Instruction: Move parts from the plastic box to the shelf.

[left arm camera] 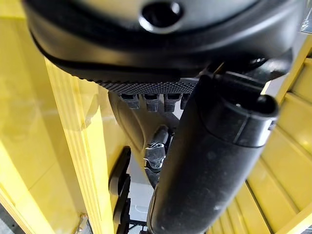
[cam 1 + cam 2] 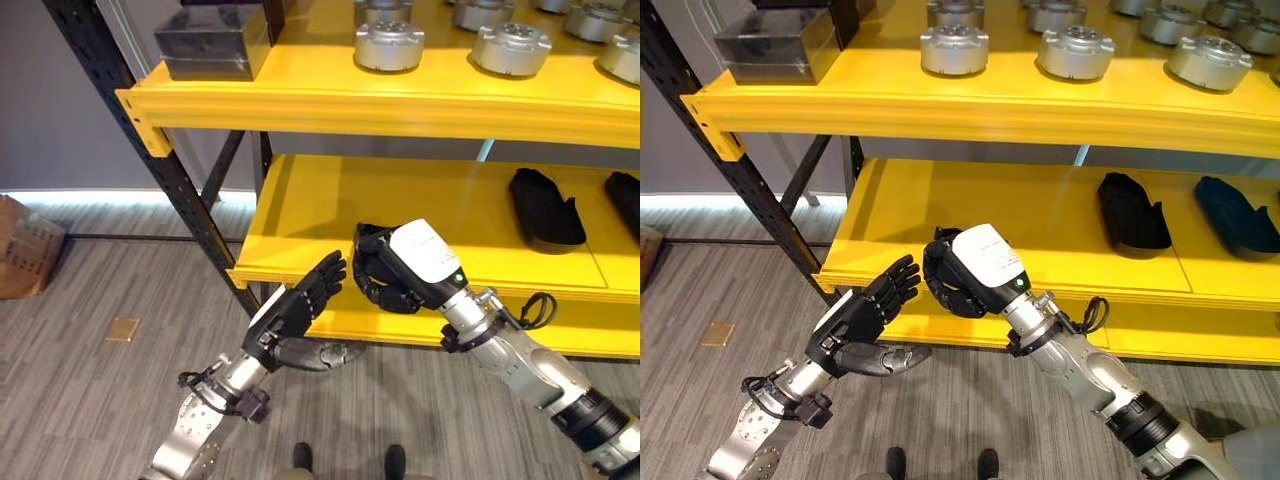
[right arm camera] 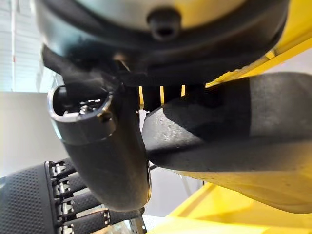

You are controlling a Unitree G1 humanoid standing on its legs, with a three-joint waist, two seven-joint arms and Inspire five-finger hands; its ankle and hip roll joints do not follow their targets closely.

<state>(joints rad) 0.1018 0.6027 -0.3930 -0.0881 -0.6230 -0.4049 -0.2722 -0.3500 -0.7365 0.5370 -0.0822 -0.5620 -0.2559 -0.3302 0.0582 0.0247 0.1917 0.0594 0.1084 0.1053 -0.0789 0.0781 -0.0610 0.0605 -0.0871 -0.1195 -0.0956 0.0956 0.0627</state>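
My right hand (image 2: 425, 255) is at the front edge of the lower yellow shelf (image 2: 330, 200), fingers curled round a black, elongated part (image 2: 945, 278). In the right wrist view that part (image 3: 219, 126) sits pinched between thumb and fingers, over the yellow shelf board. My left hand (image 2: 300, 305) is just left of it, in front of the shelf's front edge, open with straight fingers pointing up toward the part and the thumb spread out. It holds nothing.
Two more black parts (image 2: 545, 208) (image 2: 625, 200) lie on the lower shelf at the right. The upper shelf (image 2: 330, 100) carries several round metal parts (image 2: 389, 45) and a dark box (image 2: 212, 42). A black upright (image 2: 150, 150) stands left; a cardboard box (image 2: 25, 245) is on the floor.
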